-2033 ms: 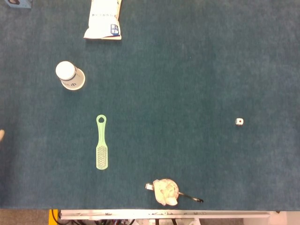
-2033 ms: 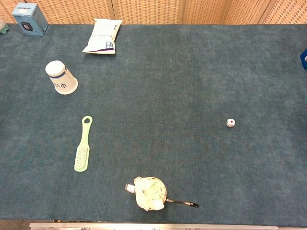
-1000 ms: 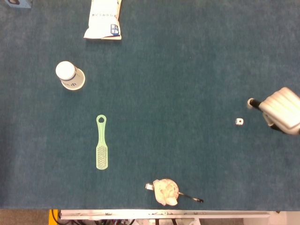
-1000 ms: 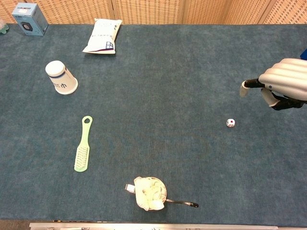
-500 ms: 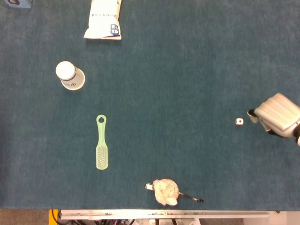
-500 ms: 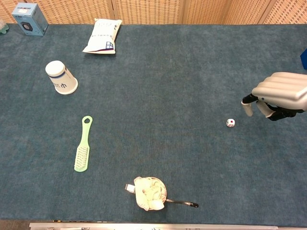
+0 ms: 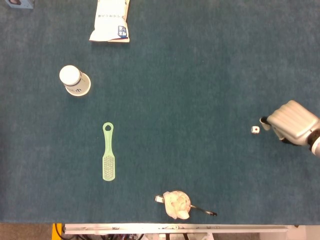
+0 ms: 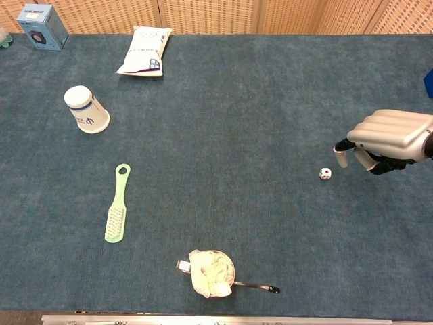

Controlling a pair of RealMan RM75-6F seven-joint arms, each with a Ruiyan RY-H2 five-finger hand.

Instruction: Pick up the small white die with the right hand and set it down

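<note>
A: Which step is in hand?

B: The approach, I'd judge. The small white cube-shaped die with dark pips [image 7: 255,129] lies on the surface near its right edge, about midway between the far and near edges. The right hand [image 7: 290,123], a pale silver-grey robot hand, hangs just beside it on the right-edge side, one fingertip close to the die but apart from it. It holds nothing. Its fingers are curved downward with a gap under them; how wide they stand, I cannot tell.

A: And the next move?

B: Probably a short shift toward the die and down, then a fine pinch. The die is tiny, so it could roll or slip away on the pile.

A: The left hand?

B: Neither view shows it.

A: What of the surface?

B: A dark teal carpet-like covering [image 8: 237,122]. A white paper cup standing upside down [image 8: 86,110] and a white snack bag [image 8: 143,51] lie toward the far left corner, a light green plastic brush [image 8: 116,203] sits left of centre, and a crumpled cream object [image 8: 211,272] lies at the near edge. Woven tan panels [image 8: 210,15] stand behind.
</note>
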